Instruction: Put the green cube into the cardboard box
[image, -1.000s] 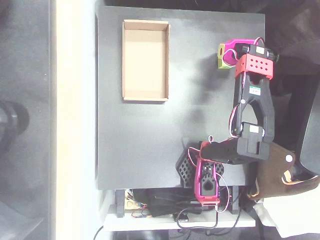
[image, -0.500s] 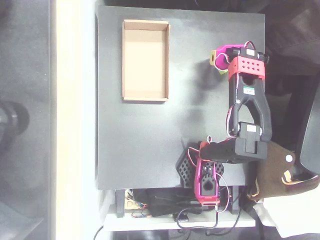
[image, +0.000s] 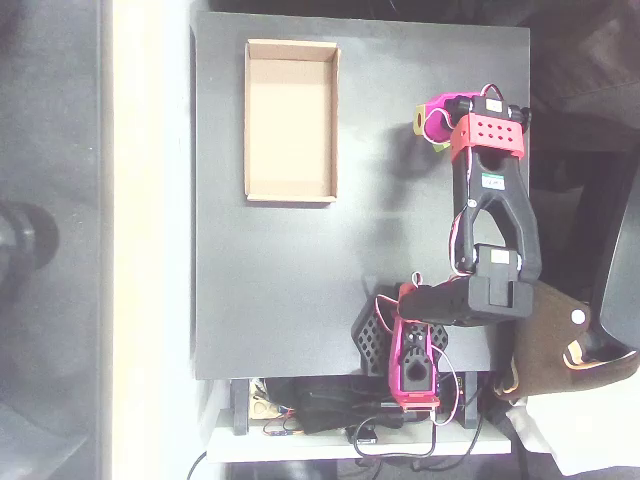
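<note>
— So, what's on the table (image: 300, 290)?

— Seen from overhead, the box (image: 291, 120) lies near the far left corner, open side up. The arm (image: 493, 230) reaches along the right side.

— And the gripper (image: 428, 121)?

— Magenta, pointing almost straight down, well apart from the box.

— The cube (image: 421, 123)?

— Not in view. Whether the jaws clamp it, I cannot tell.
</note>
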